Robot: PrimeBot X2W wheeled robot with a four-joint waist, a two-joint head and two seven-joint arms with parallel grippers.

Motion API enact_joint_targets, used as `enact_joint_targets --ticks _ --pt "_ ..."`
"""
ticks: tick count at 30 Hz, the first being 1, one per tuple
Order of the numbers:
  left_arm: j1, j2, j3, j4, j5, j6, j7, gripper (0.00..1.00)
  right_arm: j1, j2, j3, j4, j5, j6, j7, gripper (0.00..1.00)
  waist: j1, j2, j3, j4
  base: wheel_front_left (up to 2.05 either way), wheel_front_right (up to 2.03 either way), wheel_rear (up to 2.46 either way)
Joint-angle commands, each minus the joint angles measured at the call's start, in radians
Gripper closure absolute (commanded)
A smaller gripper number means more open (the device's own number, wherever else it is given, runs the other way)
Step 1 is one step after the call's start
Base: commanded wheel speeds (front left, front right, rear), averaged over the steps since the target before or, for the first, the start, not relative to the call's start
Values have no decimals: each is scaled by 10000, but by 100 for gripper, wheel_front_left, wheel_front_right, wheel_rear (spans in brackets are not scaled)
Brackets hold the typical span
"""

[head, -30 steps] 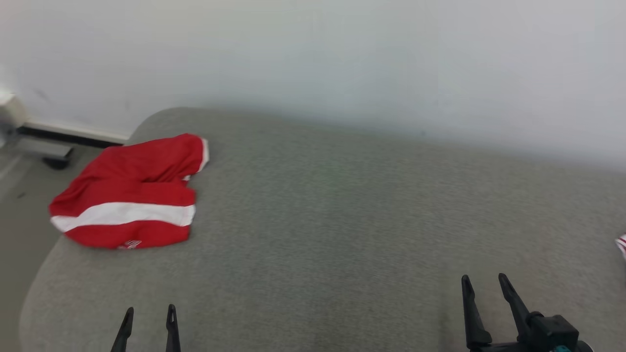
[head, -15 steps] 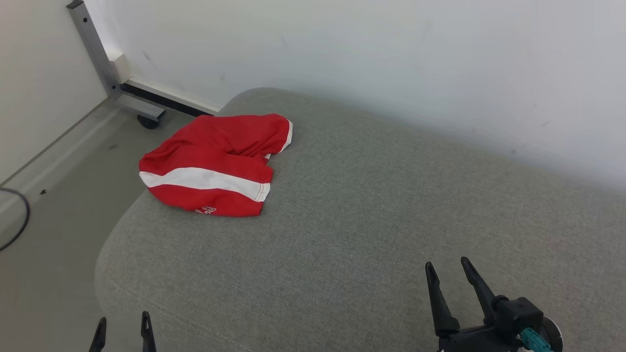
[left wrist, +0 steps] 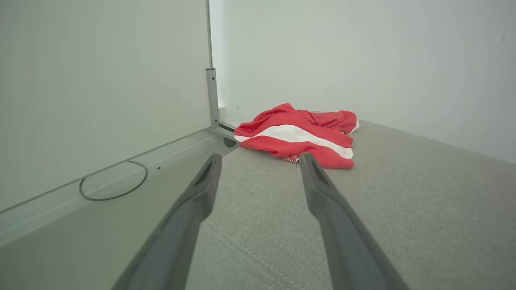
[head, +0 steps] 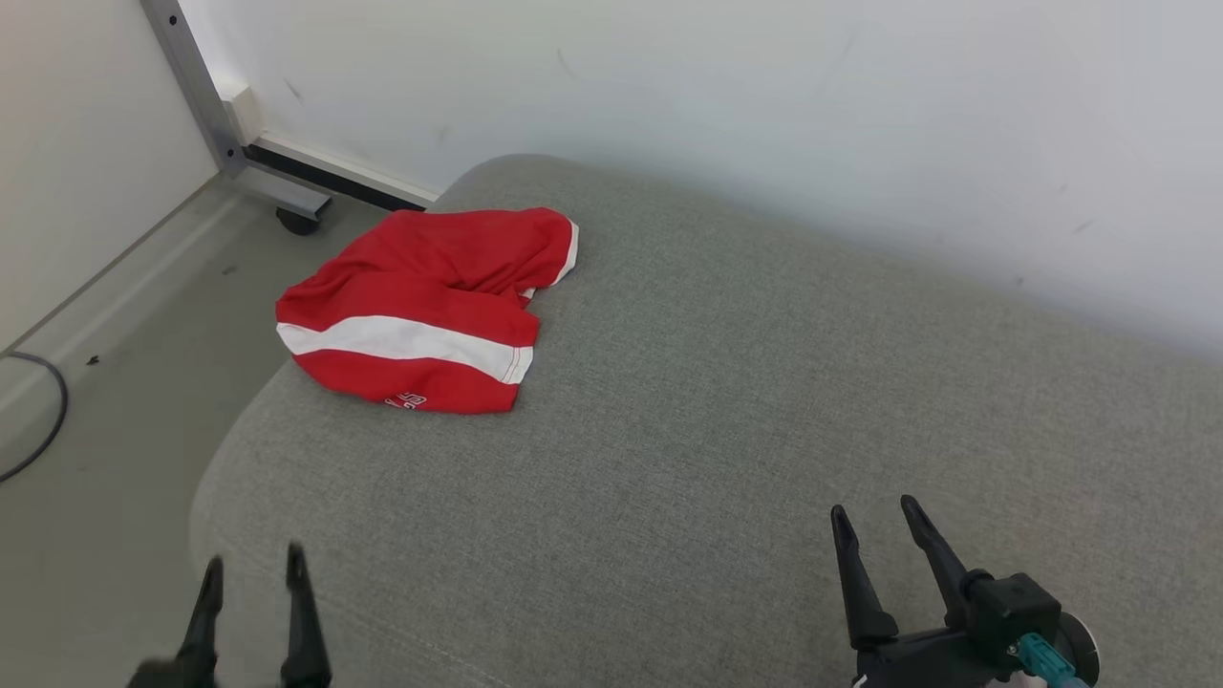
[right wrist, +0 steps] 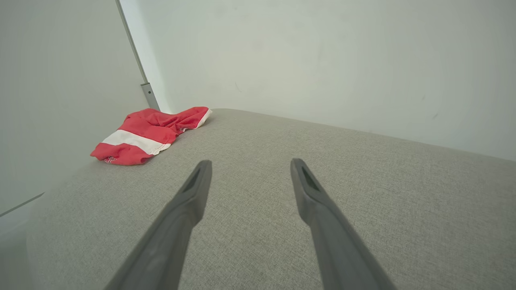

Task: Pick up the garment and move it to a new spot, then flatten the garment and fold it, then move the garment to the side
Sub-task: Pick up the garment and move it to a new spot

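Status: both pincers released and empty. Left gripper [head: 253, 557] sits at the lower left of the head view, fingers spread, over the near-left edge of the gray cushion [head: 717, 382]. Right gripper [head: 873, 506] is at the lower right, also spread, above bare cushion.

The garment [head: 420, 311], red with a white stripe, is at the upper left of the head view, on the cushion's far-left corner and close to the edge. It lies well apart from both grippers. In the left wrist view it is straight ahead, past the fingertips; in the right wrist view it is off to the upper left.

Its shape is rumpled and loosely doubled over, not flat, with no clean fold.

My read: the pickup is not done yet, so everything is left: grab, relocate, flatten, fold, set aside. Can't rule out that this is a sloppy finished fold already parked at the side. The left arm looks better placed for the reach.

Floor [head: 124, 315] and a loose cable [head: 48, 420] are off the cushion's left edge, so there is a drop risk.
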Motion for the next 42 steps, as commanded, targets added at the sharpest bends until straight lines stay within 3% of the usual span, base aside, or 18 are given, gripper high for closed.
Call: enact_joint_targets --ticks 1,7,12,19,27,34,38,39,41,42 --pt "-478 -29 -82 230 -89 -27 -27 0 31 17 -32 -87 -99 -26 -7 0 0 -1 72 -13 0 0 0" --pt "-3326 -22 -108 2477 -759 -44 437 0 133 17 -146 -647 -269 -26 260 0 0 -1 558 -153 0 0 0" --pt "-5775 453 237 4533 -1236 -56 1375 0 -195 -243 271 -1491 -455 -26 815 0 0 -1 1637 -1285 0 0 0" --pt "-8282 1523 1222 6620 -2058 351 2277 0 -605 -876 655 -2892 -488 -26 1566 0 0 -1 3389 -3172 0 0 0" --pt "-9585 2284 1491 8006 -2366 476 2890 0 -488 -1271 275 -4568 -539 -26 2097 0 0 -1 4939 -4355 0 0 0" --pt "-10107 2603 1510 9112 -2328 1206 3437 0 -332 -1264 173 -5141 -548 -26 2214 0 0 -1 5373 -4567 0 0 0" --pt "-10264 2738 1473 9591 -2408 1209 4030 0 -429 -1217 294 -5076 -445 -26 2168 0 0 -1 5265 -4560 0 0 0" --pt "-10249 2734 1454 9706 -2434 1171 4189 7 -452 -1203 331 -5041 -430 -26 2139 0 0 -1 5217 -4545 0 0 0" --pt "-10220 2720 1371 9891 -2442 1033 4471 100 -478 -1168 404 -4918 -397 -26 2093 0 0 -1 5074 -4512 0 0 0" --pt "-10194 2746 1337 9951 -2430 987 4558 100 -495 -1147 480 -4852 -365 -26 2064 0 0 -1 4987 -4499 0 0 0"
